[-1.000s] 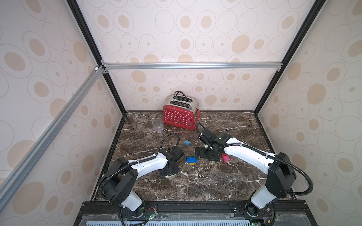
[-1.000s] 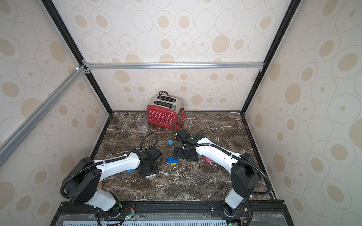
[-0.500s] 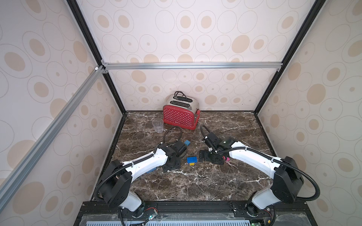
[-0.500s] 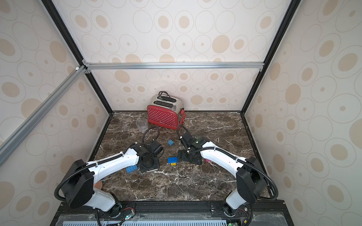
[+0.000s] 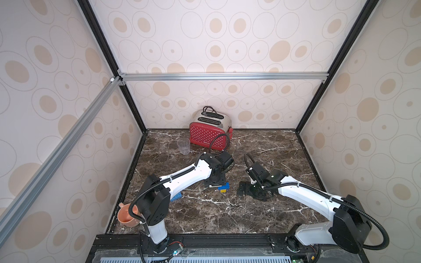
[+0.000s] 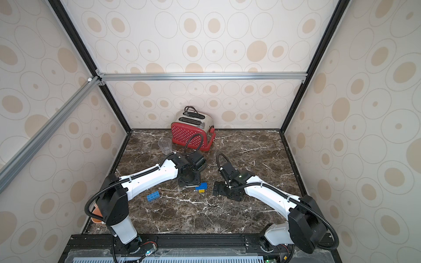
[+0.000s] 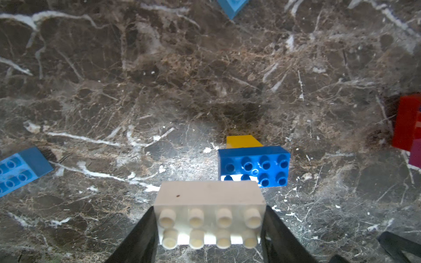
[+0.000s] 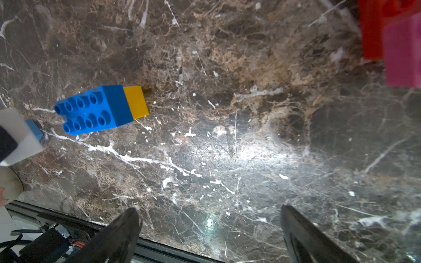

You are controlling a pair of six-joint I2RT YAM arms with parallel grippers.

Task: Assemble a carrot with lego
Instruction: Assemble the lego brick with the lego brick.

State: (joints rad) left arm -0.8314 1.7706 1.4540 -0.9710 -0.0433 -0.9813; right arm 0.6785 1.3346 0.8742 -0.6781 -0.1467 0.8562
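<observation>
left gripper (image 7: pixel 209 227) is clamped on a white brick (image 7: pixel 209 198), studs facing the wrist cam, over the table (image 7: pixel 159 91). just past it the carrot (image 7: pixel 254 166) stands upright, only blue stuck on a yellow tip (image 7: pixel 242 142) so far. right gripper (image 8: pixel 209 225) is spread wide with nothing in it, not far from a red brick (image 8: pixel 373 29) and pink brick (image 8: pixel 402 52). a loose lighter blue brick (image 6: pixel 153 196) sits by the left arm

Across my dark marble tabletop (image 5: pixel 268 145), a red toaster (image 5: pixel 206 135) stands against the back wall, with a black cord (image 5: pixel 210 110) looped on top. A clear tumbler (image 5: pixel 183 145) stands upright just beside it. A peach mug (image 5: pixel 126 215) sits at the near left edge, partly hidden.
</observation>
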